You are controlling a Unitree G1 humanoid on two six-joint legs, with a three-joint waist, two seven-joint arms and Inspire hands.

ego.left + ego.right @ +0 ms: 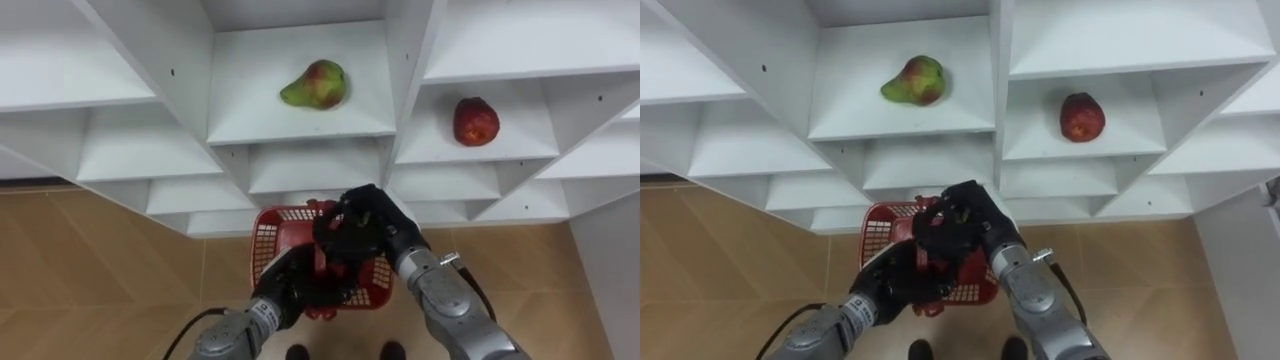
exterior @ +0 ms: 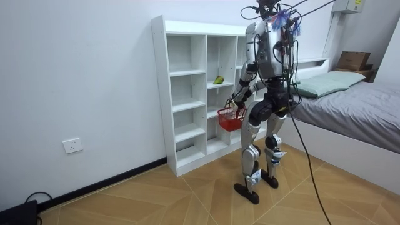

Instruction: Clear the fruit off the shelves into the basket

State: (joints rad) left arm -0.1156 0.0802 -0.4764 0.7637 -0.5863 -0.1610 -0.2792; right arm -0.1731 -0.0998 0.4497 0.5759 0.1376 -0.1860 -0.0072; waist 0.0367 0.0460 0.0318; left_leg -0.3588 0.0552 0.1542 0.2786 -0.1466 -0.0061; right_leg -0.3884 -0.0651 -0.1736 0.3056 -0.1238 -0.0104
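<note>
A: Two fruits are on the closet [image 1: 120, 150] shelves, and none is confirmed collected. The pear [image 1: 316, 84] is at 12 o'clock from the basket [image 1: 268, 236], in the middle column. The red apple [image 1: 476, 121] is between 1 and 2 o'clock, one column to the right.

B: Robot hand status?

A: The left robot hand [image 1: 290, 288] is curled round the basket's handle and carries it low in front of the closet. The right robot hand [image 1: 355, 228] hangs over the basket's far edge, toward 1 o'clock. It's pressed together; I can't tell whether it's on anything.

B: Anything in the basket?

A: Can't tell. The two robot hands cover most of the inside.

B: Progress?

A: Early, I'd judge. The robot stands facing the closet with the basket in position. Both visible fruits lie untouched, well apart from either robot hand. Left to do: reach up for the pear, drop it in the basket, then do the same for the red apple.
</note>
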